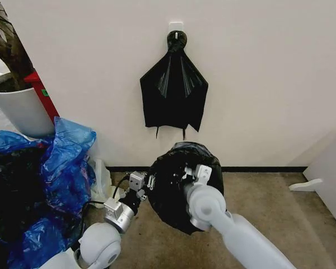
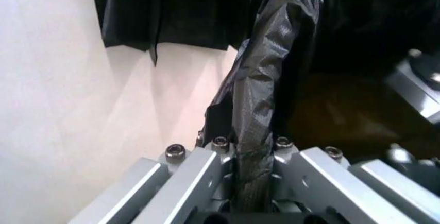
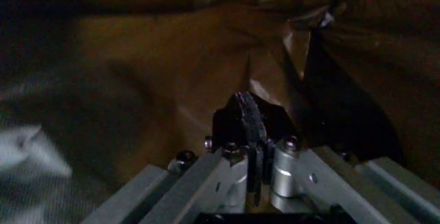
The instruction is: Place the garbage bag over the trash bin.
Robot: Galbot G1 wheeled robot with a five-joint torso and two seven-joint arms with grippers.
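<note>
Right gripper [image 3: 256, 154] inside the mouth, jaws clenched on garbage bag [image 1: 176, 188] edge; left gripper [image 2: 253, 152] likewise at 9 o'clock. Bag held mid-air, centre frame. Mouth open loosely, crumpled.

The bag [image 1: 176, 190] is hanging from the left gripper, with no bin under it. The right pincer [image 1: 186, 172] is disappearing into the bag's folds, its tips not visible from the head. The pot [image 1: 17, 106] is being cut off by the left edge.
</note>
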